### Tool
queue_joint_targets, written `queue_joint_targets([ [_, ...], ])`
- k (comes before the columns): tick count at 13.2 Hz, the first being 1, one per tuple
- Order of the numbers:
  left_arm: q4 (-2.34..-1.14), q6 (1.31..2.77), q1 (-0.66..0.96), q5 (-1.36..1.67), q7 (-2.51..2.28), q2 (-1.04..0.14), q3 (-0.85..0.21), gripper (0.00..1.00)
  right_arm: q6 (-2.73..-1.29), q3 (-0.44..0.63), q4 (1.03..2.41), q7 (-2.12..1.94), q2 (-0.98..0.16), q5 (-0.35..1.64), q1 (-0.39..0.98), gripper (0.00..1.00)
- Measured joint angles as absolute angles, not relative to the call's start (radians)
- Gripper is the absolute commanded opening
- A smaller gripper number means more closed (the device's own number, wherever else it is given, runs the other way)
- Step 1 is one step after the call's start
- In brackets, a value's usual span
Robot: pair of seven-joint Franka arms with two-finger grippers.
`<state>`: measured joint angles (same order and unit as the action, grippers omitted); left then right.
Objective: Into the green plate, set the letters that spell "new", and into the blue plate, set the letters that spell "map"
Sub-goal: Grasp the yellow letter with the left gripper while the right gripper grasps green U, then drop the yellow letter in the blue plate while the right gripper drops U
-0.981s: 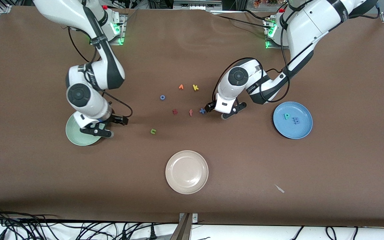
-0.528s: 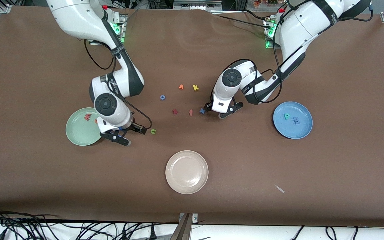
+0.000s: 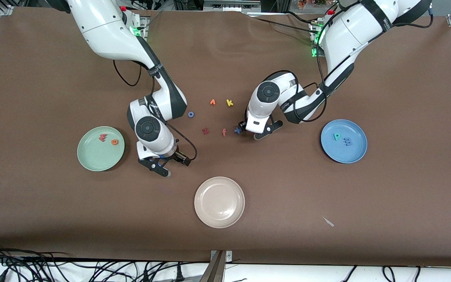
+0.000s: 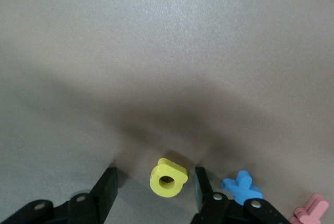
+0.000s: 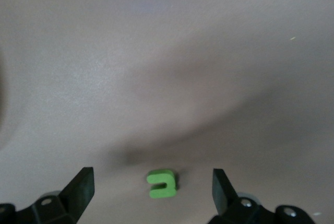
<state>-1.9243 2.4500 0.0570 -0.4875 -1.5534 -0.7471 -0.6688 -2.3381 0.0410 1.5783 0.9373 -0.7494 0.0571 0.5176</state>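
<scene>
Worktop (image 3: 405, 188), front view. The green plate (image 3: 92, 162) sits at mid-height toward the right arm's end. It holds the salmon-red "w" (image 3: 102, 137) and the orange "e" (image 3: 114, 142), slightly apart. The blue plate (image 3: 350, 158) sits at the same height toward the left arm's end. It holds the teal "p" (image 3: 337, 136) and the blue "m" (image 3: 347, 141), close together. A cream-white plate (image 3: 219, 202) occupies the lower middle of the frame.

Loose letters lie in the upper middle: an orange pointed letter (image 3: 212, 102), a yellow "k" (image 3: 230, 103), a blue ring (image 3: 190, 114), a dark red letter (image 3: 205, 131), a salmon "f" (image 3: 224, 132) and a blue "x" (image 3: 238, 130). A small pale scrap (image 3: 328, 221) lies low in the frame, nearer the left arm's end.

The right gripper (image 3: 172, 164) is between the green and cream-white plates, and its wrist hides the green "n" in the front view. In the right wrist view the green "n" (image 5: 162, 184) lies flat midway between the fingers (image 5: 83, 185), which stand wide apart and clear of it.

The left gripper (image 3: 251, 131) is just beside the blue "x". In the left wrist view the yellow "a" (image 4: 168, 178) lies between its fingers (image 4: 201, 182). These are partly drawn in, with a gap on each side, narrower on the "x" side. The "x" and the "f" lie just outside that finger. Neither gripper holds anything.
</scene>
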Motion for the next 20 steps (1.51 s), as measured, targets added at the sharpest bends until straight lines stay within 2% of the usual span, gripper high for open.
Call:
queue_joint_targets([
  [4, -1.918, 2.449, 0.063, -0.488, -1.553, -0.747, -0.669, 0.44, -2.344, 0.035, 1.578, 0.939, -0.764, 0.057, 0.527, 0.95],
  [6, -1.916, 2.448, 0.064, -0.488, -1.553, -0.747, -0.67, 0.31, -2.344, 0.034, 1.584, 0.94, -0.768, 0.057, 0.532, 0.91],
  [8, -1.913, 2.446, 0.064, -0.488, -1.553, -0.747, -0.67, 0.15, -2.362, 0.034, 1.6, 0.94, -0.769, 0.057, 0.533, 0.84],
  [10, -1.912, 2.442, 0.064, -0.487, -1.553, -0.745, -0.67, 0.04, -2.381, 0.032, 1.615, 0.94, -0.769, 0.057, 0.533, 0.7],
  [13, -1.907, 2.43, 0.061, -0.488, -1.55, -0.743, -0.669, 0.01, -2.385, 0.03, 1.618, 0.94, -0.765, 0.057, 0.533, 0.53],
  [16, -1.852, 2.277, 0.023, -0.487, -1.489, -0.704, -0.672, 0.0, -2.384, 0.031, 1.618, 0.939, -0.762, 0.058, 0.533, 0.42],
  [20, -1.819, 2.08, -0.211, -0.468, -1.307, -0.606, -0.79, 0.0, -2.382, 0.031, 1.623, 0.937, -0.757, 0.064, 0.532, 0.18],
])
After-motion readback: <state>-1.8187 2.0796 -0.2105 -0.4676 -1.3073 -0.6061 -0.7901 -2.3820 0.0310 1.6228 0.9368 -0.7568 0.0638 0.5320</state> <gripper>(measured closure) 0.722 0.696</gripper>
